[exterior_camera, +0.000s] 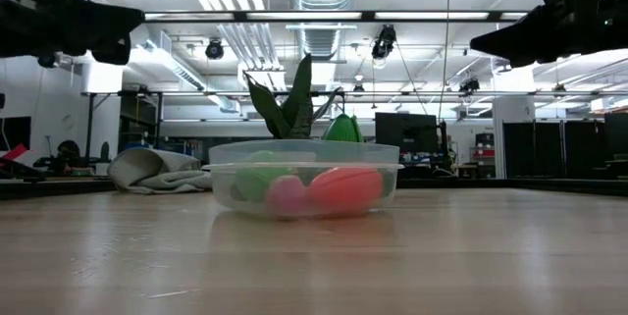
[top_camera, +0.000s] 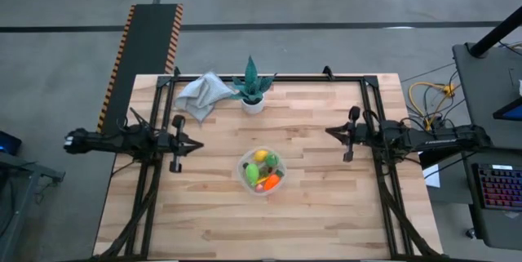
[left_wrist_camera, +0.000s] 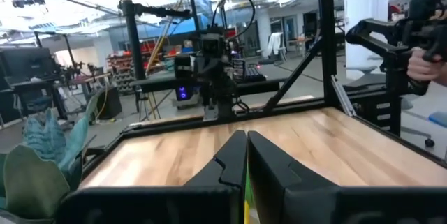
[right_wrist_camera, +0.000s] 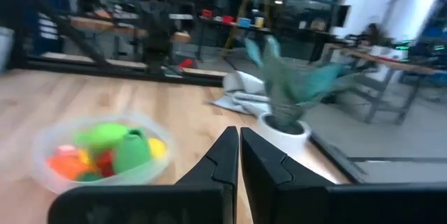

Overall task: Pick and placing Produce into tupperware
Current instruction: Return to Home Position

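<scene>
Left gripper [left_wrist_camera: 246,140]: fingers pressed together, empty, over table's left side.
Right gripper [right_wrist_camera: 238,137]: closed too, holding nothing.
Produce [top_camera: 269,182]: inside tupperware [top_camera: 241,171].

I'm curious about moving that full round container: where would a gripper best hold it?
Probably its rim: the tupperware looks too wide to span, and the produce fills its middle. Come straight down on the wall, one finger inside, one outside.

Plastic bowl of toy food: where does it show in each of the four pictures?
High view: the bowl sits mid-table, just below the picture's centre.
Low view: dead centre.
Left wrist view: bottom centre, mostly hidden behind the fingers, with bits of the toy food showing.
Right wrist view: lower left.
Shared landmark: the potted plant, seen in all four.
</scene>
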{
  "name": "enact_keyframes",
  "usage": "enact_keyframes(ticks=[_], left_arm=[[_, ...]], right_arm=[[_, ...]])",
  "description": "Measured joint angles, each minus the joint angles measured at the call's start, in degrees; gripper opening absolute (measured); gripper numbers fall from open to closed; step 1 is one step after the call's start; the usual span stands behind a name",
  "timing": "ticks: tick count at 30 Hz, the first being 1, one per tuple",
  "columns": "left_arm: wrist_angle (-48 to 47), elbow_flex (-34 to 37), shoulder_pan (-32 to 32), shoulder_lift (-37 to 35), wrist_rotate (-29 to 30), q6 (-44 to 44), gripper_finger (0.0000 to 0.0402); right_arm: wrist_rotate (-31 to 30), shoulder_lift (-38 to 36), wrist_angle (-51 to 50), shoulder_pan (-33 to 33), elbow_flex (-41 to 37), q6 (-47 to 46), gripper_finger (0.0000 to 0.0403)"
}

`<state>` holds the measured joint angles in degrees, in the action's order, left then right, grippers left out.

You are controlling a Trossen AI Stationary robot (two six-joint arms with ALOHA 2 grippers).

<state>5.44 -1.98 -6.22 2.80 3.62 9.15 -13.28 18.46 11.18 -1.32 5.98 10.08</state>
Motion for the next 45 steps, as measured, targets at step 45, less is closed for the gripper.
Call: enact_keyframes(ticks=[45], left_arm=[[-2.0, 1.5, 0.2, -1.1, -0.4, -1.0, 0.0000]], right_arm=[[19.3, -17.6, -9.8, 0.0, -5.4, -7.3, 0.0009]])
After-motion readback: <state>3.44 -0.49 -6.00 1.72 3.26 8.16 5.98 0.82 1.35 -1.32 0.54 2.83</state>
